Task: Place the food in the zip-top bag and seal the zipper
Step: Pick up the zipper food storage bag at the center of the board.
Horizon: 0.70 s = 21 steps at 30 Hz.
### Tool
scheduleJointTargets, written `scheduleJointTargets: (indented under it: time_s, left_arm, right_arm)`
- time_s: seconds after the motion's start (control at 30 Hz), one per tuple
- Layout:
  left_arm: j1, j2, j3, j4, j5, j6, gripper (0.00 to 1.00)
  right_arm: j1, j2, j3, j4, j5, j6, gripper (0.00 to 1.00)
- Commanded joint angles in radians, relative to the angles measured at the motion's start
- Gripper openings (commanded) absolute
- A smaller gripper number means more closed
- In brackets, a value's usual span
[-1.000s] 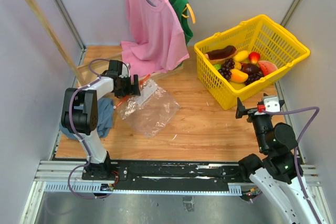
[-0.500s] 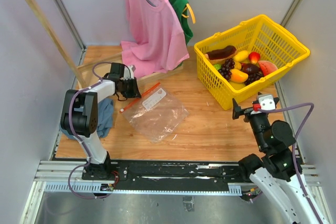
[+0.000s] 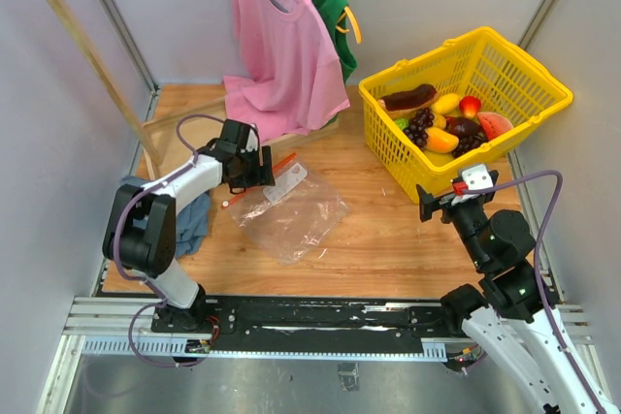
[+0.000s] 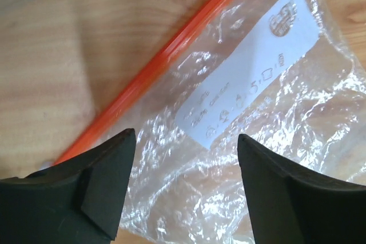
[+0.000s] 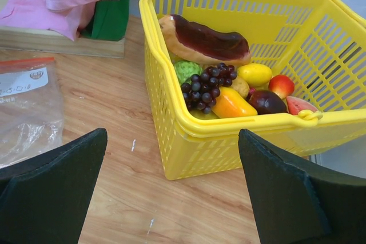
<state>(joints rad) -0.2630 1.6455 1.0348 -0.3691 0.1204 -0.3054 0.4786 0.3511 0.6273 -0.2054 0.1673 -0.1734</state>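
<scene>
Nearest us, right gripper (image 5: 172, 136): jaws wide, empty, high over the table, aimed at the yellow basket (image 5: 229, 124) and short of it. Mid-table, zip-top bag (image 3: 291, 208) lies flat with nothing in it. Over its far-left corner hangs left gripper (image 4: 184, 135), jaws wide, holding nothing, straddling the film just beside the zipper (image 4: 166, 55) and the white label (image 4: 251, 72). We can't tell whether the zipper is open or closed. All the food sits in the basket, right of the bag: grapes (image 5: 207, 81), orange-yellow piece (image 5: 227, 104), watermelon slice (image 5: 298, 106). Pink shirt (image 3: 281, 46) hangs behind. We read this as bag prep, no loading yet. Next: left pinches the bag's top lip to hold the mouth up; right clears the basket rim and comes down on one piece.
</scene>
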Motion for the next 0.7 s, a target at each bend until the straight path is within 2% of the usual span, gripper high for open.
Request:
scheduleJointTargets:
  time_s: [0.0,0.07,0.2,0.3,0.43,0.67]
  left_arm:
    - [-0.046,-0.09,-0.063,-0.102,-0.257,-0.147,0.78]
    - [-0.055,-0.15,-0.114,-0.123,-0.331,-0.245,0.79]
    - [-0.057,-0.295,-0.226,-0.146,-0.403,-0.425,0.85]
    - [-0.056,-0.353,-0.288,-0.153,-0.422,-0.514,0.85]
    - [-0.056,-0.326,-0.324,-0.124,-0.402,-0.561,0.85]
    - [-0.059,-0.223,-0.308,-0.104,-0.391,-0.557,0.83]
  right_arm:
    - [0.014,-0.001,0.028,0.004,-0.022,0.018,0.98]
    - [0.014,0.003,0.028,0.004,-0.026,0.02,0.98]
    - [0.014,0.017,0.031,0.001,-0.041,0.024,0.98]
    - [0.015,0.021,0.035,0.001,-0.049,0.028,0.98]
    - [0.014,0.005,0.031,0.0,-0.057,0.032,0.98]
    - [0.015,-0.006,0.03,0.001,-0.07,0.031,0.98]
